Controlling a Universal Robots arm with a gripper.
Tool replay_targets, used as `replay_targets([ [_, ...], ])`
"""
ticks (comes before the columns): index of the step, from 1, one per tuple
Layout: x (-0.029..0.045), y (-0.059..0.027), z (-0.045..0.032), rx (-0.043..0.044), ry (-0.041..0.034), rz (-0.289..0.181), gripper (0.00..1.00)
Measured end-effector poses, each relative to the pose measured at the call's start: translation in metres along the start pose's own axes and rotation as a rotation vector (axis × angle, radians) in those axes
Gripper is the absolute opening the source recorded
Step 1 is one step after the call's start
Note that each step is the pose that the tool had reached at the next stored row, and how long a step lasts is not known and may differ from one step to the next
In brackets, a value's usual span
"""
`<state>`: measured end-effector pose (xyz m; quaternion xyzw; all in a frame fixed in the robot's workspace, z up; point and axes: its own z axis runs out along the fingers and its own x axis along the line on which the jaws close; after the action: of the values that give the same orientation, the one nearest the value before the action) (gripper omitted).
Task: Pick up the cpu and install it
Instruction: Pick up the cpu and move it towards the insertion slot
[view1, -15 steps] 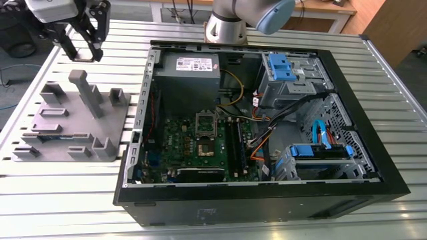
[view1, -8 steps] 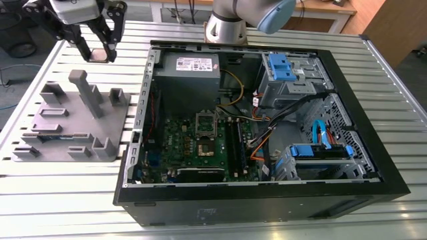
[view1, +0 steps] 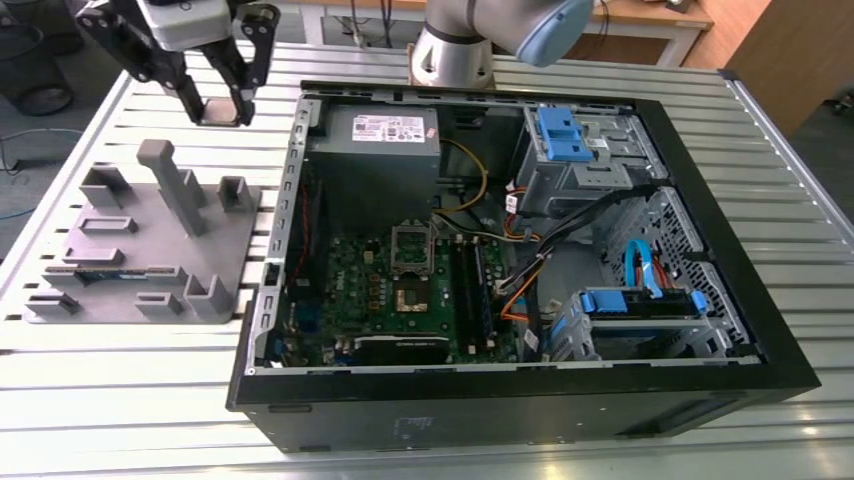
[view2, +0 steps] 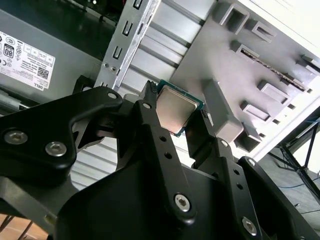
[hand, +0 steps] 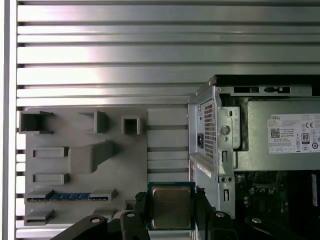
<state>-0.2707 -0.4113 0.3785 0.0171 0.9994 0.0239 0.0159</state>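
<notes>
In the first wrist view my black fingers (hand: 141, 209) cover both side edges of the small square silver-topped cpu (hand: 171, 206) clamped between them, and the black open computer case (hand: 250, 125) runs out of frame. In the exterior view the picture's top edge cuts off my grey arm (view1: 454, 50)

The tabletop (view1: 120, 400) is a bed of silver metal slats with narrow grooves between them, running across the exterior view. Two things lie directly on it. Towards the exterior view's left sits a flat grey tray (view1: 147, 255) studded with upright blocks. Just beside it, towards the exterior view's right, an open black computer case (view1: 507, 405) lies on its side, its inside facing up
</notes>
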Motion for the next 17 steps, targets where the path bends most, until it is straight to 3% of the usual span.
replay_targets([
  [17,-0.0521,0.0017,0.0029,0.0000,0.0000,0.000,0.47],
])
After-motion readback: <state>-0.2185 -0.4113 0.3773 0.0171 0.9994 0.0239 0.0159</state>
